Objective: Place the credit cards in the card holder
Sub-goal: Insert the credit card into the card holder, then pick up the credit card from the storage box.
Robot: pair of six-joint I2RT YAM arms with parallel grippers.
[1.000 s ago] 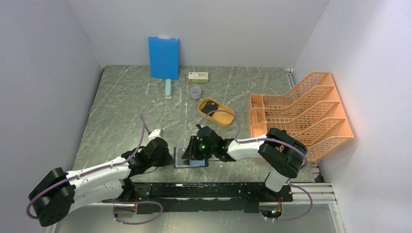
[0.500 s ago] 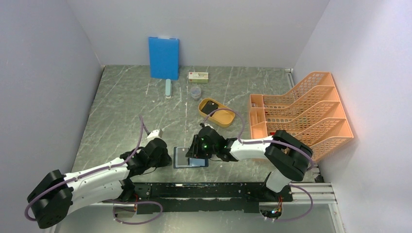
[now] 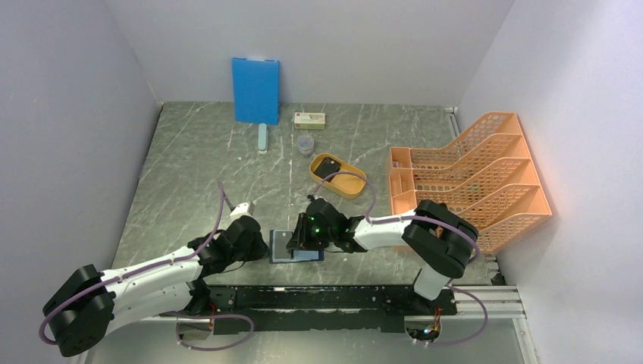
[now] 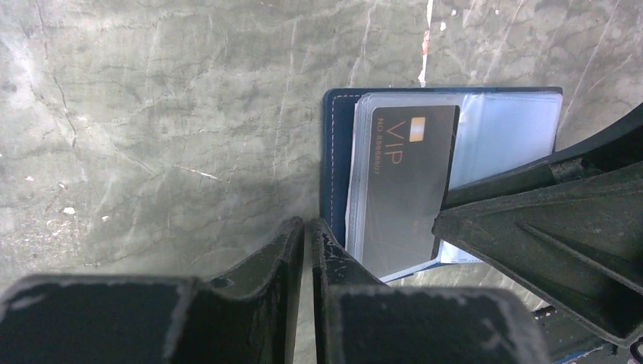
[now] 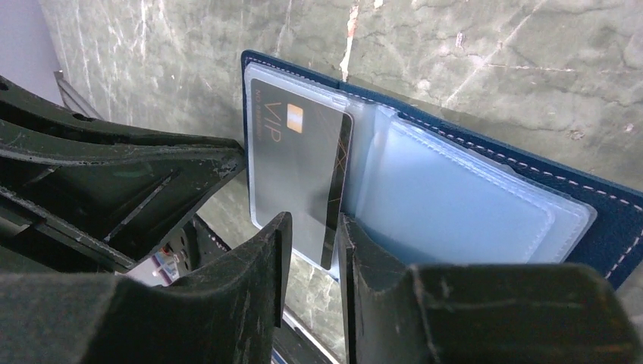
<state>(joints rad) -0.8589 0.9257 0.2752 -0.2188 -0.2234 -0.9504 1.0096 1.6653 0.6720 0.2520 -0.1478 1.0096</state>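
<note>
Three views, one instant.

Top view: the card holder (image 3: 279,247) lies open and flat near the front edge of the table (image 3: 189,174), between my two grippers; my left gripper (image 3: 265,243) meets it from the left; my right gripper (image 3: 296,244) reaches over it from the right and is nearer its sleeves; a grey card can be made out on it here; a dark flat piece (image 3: 327,165), perhaps another card, sits in the yellow tray (image 3: 361,183), well behind.

Left wrist view: my left jaws are clenched on nothing, tips at the holder's navy edge, touching or just beside I cannot tell; the VIP card (image 4: 402,189) lies on the left page, long axis parallel to that edge; one right fingertip (image 4: 455,220) meets its long side.

Right wrist view: here my right jaws show, a little apart, over the card's near end; whether they pinch it I cannot tell; I judge the card must travel toward my left gripper, across its long axis.
</note>
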